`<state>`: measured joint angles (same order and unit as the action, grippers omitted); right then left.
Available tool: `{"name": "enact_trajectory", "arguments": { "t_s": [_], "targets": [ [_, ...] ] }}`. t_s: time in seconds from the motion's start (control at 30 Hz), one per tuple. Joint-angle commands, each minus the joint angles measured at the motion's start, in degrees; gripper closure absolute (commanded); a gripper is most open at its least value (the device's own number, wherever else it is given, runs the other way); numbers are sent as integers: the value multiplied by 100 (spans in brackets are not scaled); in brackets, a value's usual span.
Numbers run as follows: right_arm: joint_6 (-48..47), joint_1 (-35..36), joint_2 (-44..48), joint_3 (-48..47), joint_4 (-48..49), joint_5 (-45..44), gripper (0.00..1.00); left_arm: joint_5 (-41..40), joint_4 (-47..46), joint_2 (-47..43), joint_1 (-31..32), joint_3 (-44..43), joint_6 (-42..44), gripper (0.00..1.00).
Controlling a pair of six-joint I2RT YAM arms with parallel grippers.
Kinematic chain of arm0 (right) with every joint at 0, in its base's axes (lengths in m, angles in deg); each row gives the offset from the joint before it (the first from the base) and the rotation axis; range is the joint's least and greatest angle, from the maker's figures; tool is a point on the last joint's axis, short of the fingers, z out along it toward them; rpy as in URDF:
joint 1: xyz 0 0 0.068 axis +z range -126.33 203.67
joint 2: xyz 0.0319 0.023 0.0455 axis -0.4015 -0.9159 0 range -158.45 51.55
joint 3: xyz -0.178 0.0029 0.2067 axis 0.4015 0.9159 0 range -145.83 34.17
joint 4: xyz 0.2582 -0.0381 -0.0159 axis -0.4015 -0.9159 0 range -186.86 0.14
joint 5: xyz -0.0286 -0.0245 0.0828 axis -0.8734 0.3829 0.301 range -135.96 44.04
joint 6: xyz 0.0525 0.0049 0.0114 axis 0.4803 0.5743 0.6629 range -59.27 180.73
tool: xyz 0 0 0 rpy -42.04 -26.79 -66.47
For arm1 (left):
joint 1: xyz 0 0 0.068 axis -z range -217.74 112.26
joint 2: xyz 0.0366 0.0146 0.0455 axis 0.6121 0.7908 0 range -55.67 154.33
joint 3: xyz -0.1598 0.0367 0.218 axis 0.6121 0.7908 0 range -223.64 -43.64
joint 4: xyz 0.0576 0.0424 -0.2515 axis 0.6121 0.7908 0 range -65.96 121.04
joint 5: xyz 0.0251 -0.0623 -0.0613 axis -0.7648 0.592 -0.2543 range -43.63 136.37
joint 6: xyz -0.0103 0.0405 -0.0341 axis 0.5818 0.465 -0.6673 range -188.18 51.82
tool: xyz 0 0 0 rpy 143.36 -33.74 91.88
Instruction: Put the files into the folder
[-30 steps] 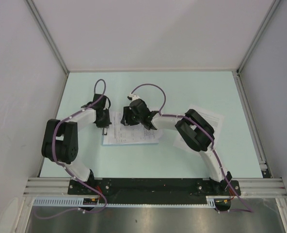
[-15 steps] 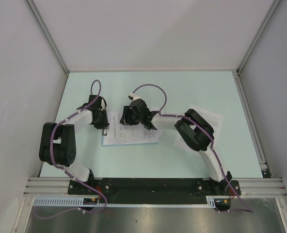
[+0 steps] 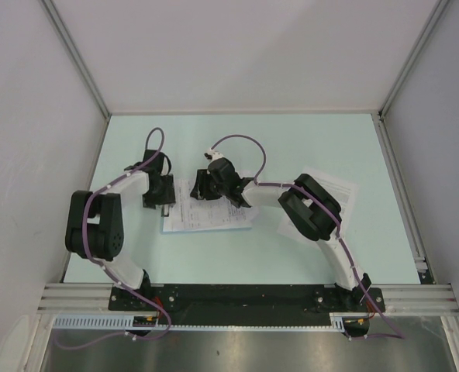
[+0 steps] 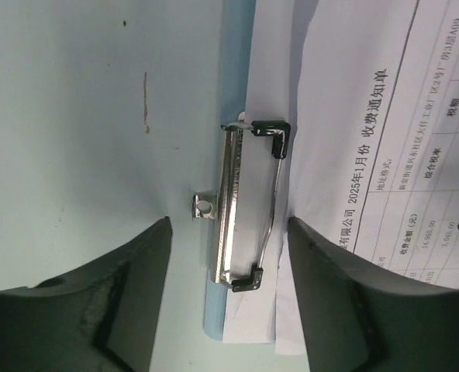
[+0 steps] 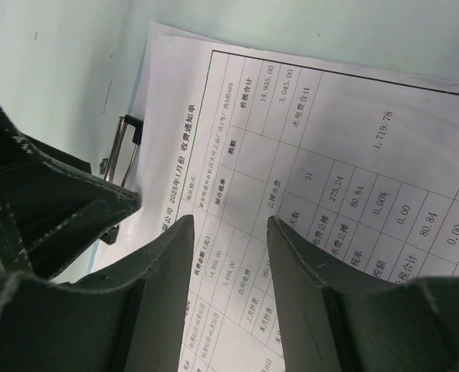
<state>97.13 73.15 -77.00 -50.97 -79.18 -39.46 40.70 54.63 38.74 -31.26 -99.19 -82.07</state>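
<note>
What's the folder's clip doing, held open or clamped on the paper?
Clamped: the clip rests its wire bar on the lower sheet, and the open left gripper straddles it without touching.

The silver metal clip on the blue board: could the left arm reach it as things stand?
Probably yes: the open left pincer hovers directly over the silver metal clip, with nothing between them.

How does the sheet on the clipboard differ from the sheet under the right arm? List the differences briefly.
1. The sheet on the clipboard rests on the light-blue clipboard; the sheet under the right arm lies directly on the table.
2. The first is mostly visible; the second is largely hidden by the right arm.
3. The first reaches the silver clip; the second lies further right, turned askew.
Both are white paper lying flat.
</note>
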Motion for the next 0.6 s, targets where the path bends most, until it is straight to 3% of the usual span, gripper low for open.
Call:
{"name": "enact_trajectory", "arguments": {
  "t_s": [0.0, 0.17, 0.37, 0.57],
  "targets": [
    [-98, 71, -425, 226, -831, 141, 52, -224, -79, -282, 37, -27, 80, 38],
    [-98, 80, -443, 218, -743, 193, 53, -558, -27, -695, 169, -17, -61, 43],
    [-125, 80, -425, 226, -786, 194, 53, -408, 35, -477, 196, -210, -35, 57],
    [-142, 89, -416, 226, -795, 202, 53, -391, 35, -125, 213, -351, 9, 53]
  ]
}}
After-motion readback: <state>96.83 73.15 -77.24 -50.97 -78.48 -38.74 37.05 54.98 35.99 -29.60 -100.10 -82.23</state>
